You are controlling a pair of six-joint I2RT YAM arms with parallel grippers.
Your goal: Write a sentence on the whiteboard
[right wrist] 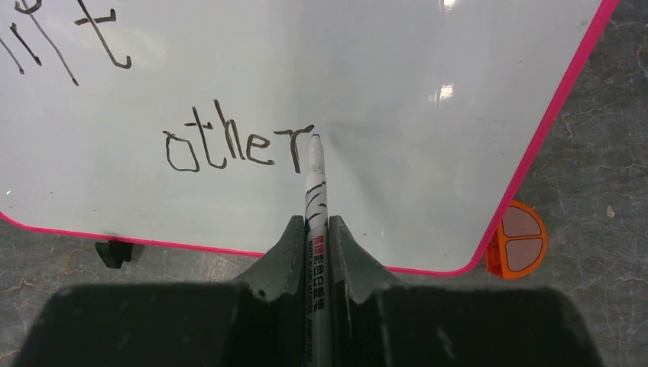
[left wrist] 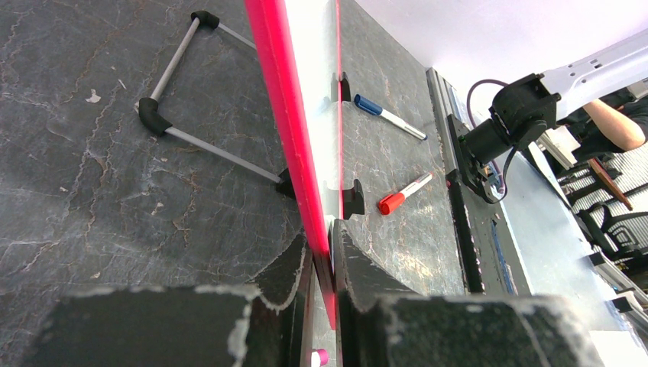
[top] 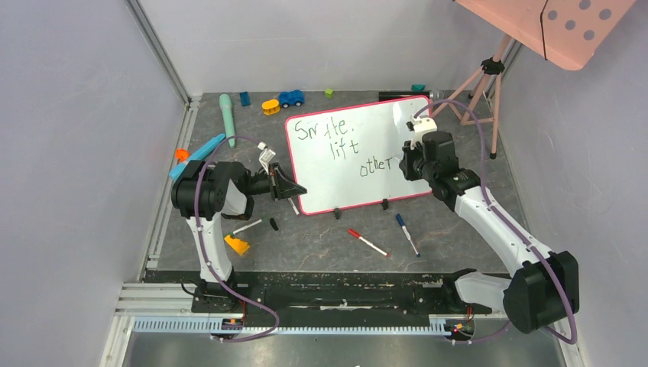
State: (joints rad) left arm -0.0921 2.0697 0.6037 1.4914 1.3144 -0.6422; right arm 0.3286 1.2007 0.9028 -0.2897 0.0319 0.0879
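Grey tabletop (top: 321, 245) — left pincer (left wrist: 319, 243) clamps whiteboard (top: 336, 183) edge, right pincer (right wrist: 314, 223) pinches marker (right wrist: 315, 183) touching sentence (right wrist: 229, 144).

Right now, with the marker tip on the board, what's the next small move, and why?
Probably lift the marker slightly and shift right. The right hand grips it with its tip at the end of the r's hook, so "other" looks finished, and bare whiteboard lies to its right. The left hand clamps the frame, steadying it.
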